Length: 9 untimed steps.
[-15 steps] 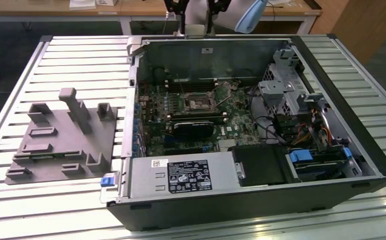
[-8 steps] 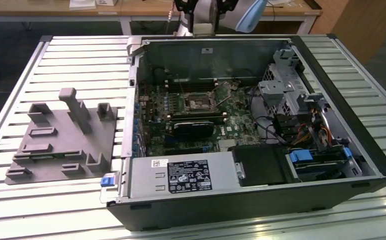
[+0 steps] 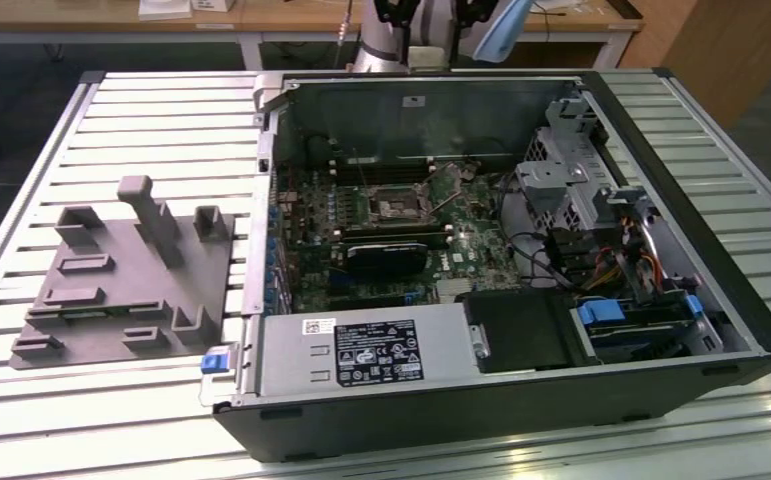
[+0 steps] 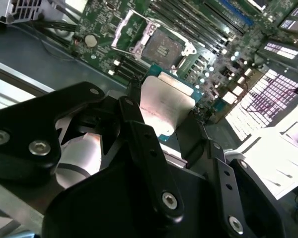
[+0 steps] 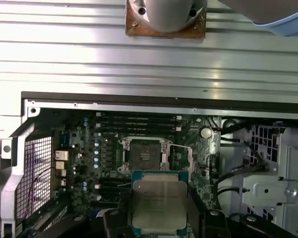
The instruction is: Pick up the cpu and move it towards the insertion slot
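The cpu [image 5: 159, 201] is a flat square chip with a silvery top and a blue-green rim, and my gripper [image 5: 159, 220] is shut on it. Black fingers [image 4: 134, 121] press on two opposite edges of the cpu [image 4: 164, 104], with the gripper [image 4: 164, 124] high above the motherboard. The insertion slot [image 5: 143, 154] is a dark square socket in a silvery bracket, and it lies just beyond the chip's far edge in both wrist views. The slot [image 4: 161, 44] has nothing in it. In the exterior view the insertion slot [image 3: 396, 207] sits mid-board inside the open computer case.
The open black case [image 3: 705, 300] holds a long black card [image 3: 388, 258], drive cages and cables at the exterior view's right. A grey plastic tray [image 3: 125, 290] with upright posts stands on the slatted table [image 3: 158, 110] at the exterior view's left. The arm's base [image 3: 405, 45] is behind the case.
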### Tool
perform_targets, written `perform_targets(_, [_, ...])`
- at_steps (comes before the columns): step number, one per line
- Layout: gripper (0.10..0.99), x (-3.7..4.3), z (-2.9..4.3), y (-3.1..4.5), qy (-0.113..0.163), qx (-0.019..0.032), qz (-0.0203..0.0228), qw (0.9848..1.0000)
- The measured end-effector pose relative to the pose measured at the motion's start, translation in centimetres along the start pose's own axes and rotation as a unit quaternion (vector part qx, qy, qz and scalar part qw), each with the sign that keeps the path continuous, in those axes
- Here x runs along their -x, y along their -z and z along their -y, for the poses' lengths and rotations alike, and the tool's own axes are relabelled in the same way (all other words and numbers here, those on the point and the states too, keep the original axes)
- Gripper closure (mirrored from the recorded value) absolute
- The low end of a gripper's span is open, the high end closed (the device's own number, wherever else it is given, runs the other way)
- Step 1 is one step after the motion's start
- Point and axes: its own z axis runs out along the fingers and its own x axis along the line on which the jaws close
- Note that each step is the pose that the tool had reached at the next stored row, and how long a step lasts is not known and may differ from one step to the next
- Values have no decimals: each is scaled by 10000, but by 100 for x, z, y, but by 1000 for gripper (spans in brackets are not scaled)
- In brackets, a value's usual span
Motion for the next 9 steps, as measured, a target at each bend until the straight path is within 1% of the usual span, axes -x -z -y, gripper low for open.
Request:
perform_targets(2, [553,13,-5,-6,0,5,3,10000])
perform_targets(9, [553,15,-6,-10,-1,13,7,10000])
